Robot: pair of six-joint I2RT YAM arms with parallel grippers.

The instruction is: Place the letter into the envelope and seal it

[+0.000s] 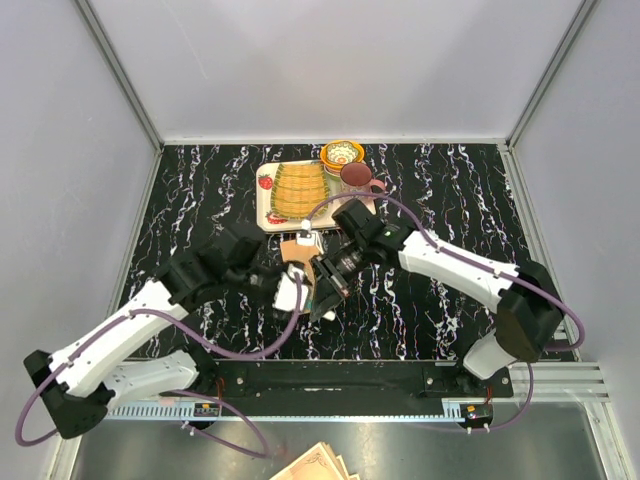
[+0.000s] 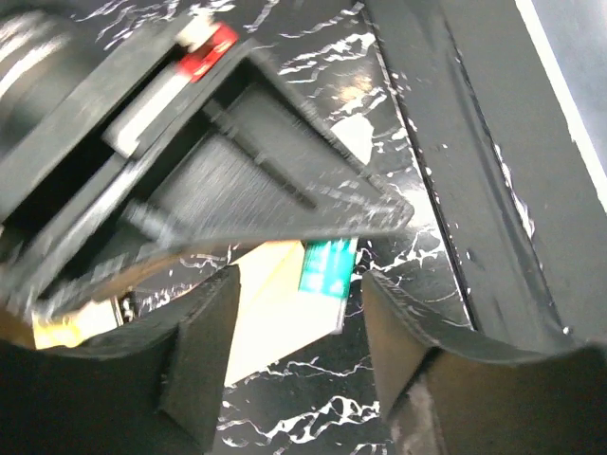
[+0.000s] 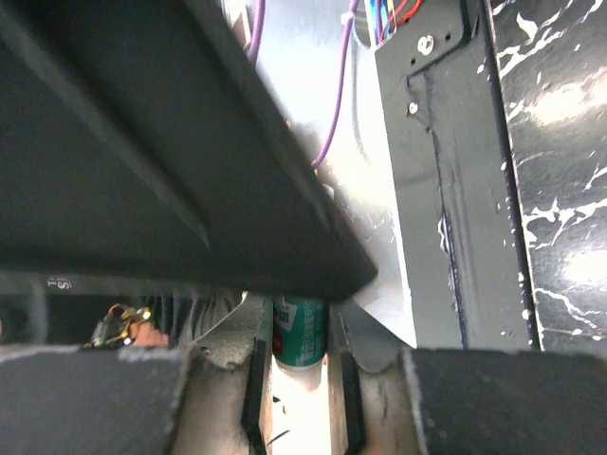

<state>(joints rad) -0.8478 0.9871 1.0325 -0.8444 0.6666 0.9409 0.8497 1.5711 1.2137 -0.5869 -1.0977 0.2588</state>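
Observation:
The orange-tan envelope lies mid-table, mostly covered by both grippers, which meet just in front of it. The letter is hidden. My right gripper is shut on a white glue stick with a green label, held sideways between its pads. My left gripper stands open right beside it. The glue stick lies just beyond the left fingertips, and the envelope and black marble show between the jaws. In the left wrist view the right gripper's dark body fills the upper part.
A tray with a yellow striped paper stack stands at the back, next to a yellow patterned bowl and a brown-red cup. A black mounting rail runs along the near edge. Beige papers lie below it.

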